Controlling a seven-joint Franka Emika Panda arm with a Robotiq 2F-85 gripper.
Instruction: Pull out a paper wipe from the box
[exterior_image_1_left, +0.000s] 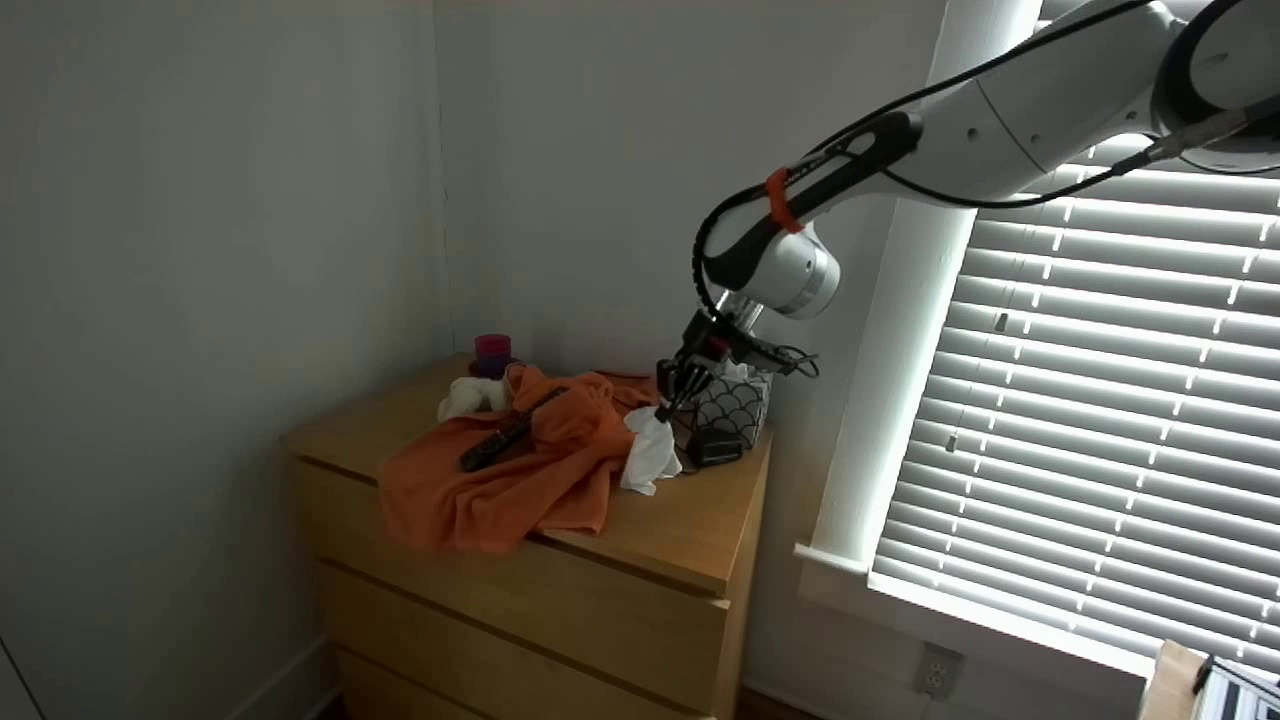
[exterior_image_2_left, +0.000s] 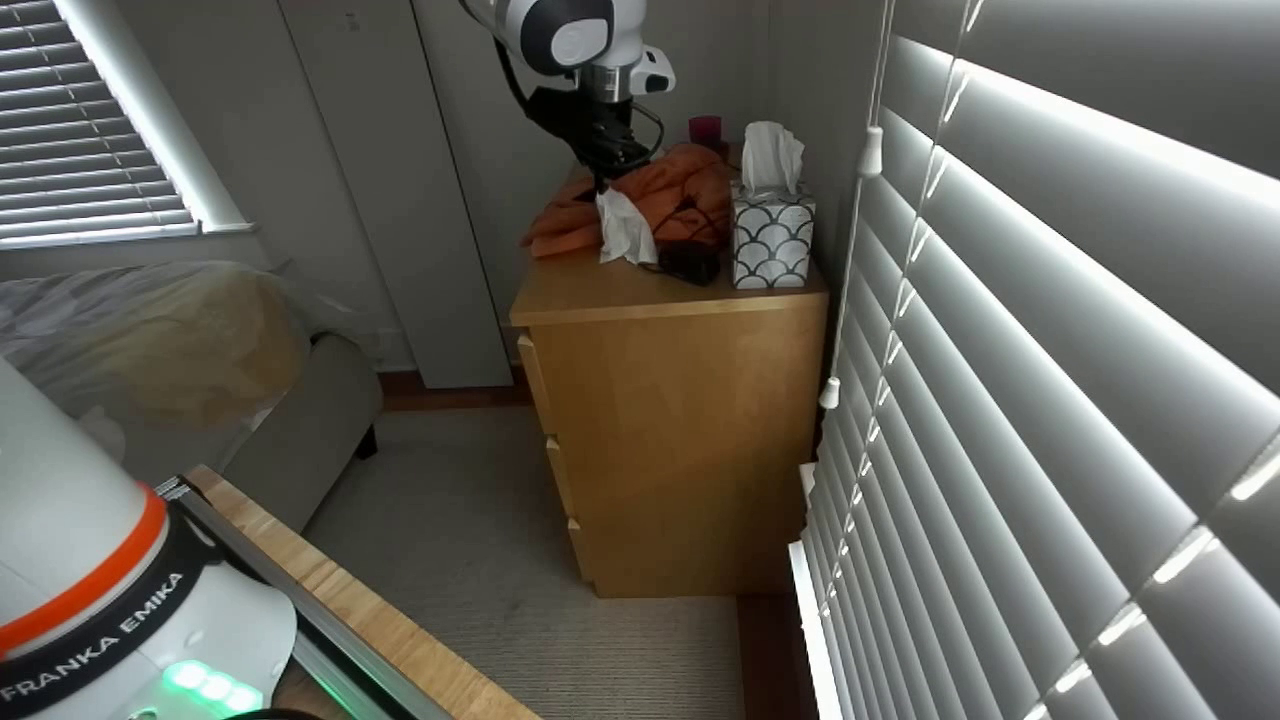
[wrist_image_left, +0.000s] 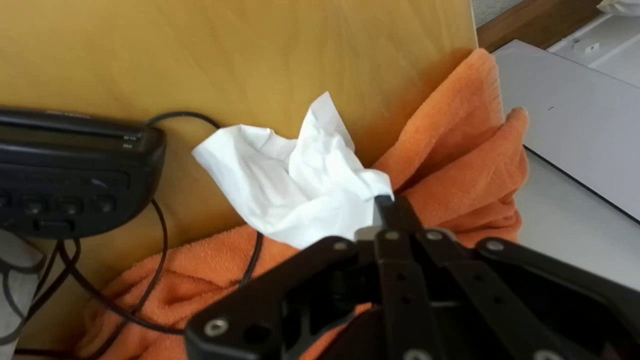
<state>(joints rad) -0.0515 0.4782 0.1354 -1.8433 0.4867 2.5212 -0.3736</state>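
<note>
The dresser (exterior_image_2_left: 690, 440) had bare wood toward its side edge; an orange cloth (exterior_image_1_left: 550, 485) overhung its front. Clear of the patterned box (exterior_image_2_left: 772, 250), the closed gripper (wrist_image_left: 384, 203) pinched one end of the crumpled white paper wipe (wrist_image_left: 305, 195) near the cloth.

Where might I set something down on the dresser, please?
Bare dresser top spreads between the paper wipe, orange cloth and window-side front corner; another patch lies between the cloth and opposite end. It's crowded around the box, black device and cords.

White wipe (wrist_image_left: 305, 195); dark-scalloped white box (exterior_image_2_left: 773, 242); orange cloth (exterior_image_1_left: 550, 470).
</note>
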